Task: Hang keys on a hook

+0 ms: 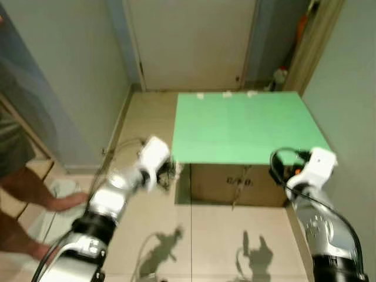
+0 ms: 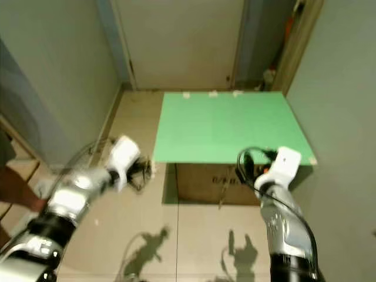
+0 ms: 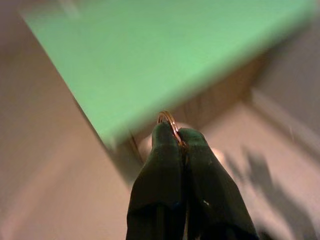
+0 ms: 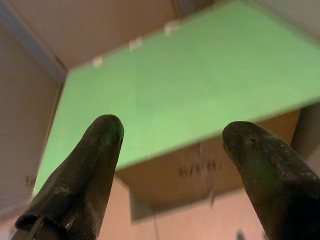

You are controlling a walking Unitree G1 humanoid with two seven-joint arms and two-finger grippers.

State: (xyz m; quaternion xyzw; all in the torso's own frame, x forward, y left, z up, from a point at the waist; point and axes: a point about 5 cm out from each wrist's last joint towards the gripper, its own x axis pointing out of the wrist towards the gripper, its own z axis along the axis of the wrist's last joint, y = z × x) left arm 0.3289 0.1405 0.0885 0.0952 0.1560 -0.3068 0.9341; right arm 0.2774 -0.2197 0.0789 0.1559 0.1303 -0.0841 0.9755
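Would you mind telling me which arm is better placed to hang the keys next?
Left: the left gripper has its fingers shut on the key ring, while the right gripper is open and holds nothing.

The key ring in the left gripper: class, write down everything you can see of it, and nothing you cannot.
The key ring is a thin wire loop, metal by its look, with a coppery gold sheen. A short arc of it rises above the fingertips of the left gripper, which are shut on it, one on each side; the rest is hidden between them. In the head views dark, blurred shapes dangle at that gripper over the floor, beside the green board; whether these are keys cannot be made out. Something pale shows behind it.
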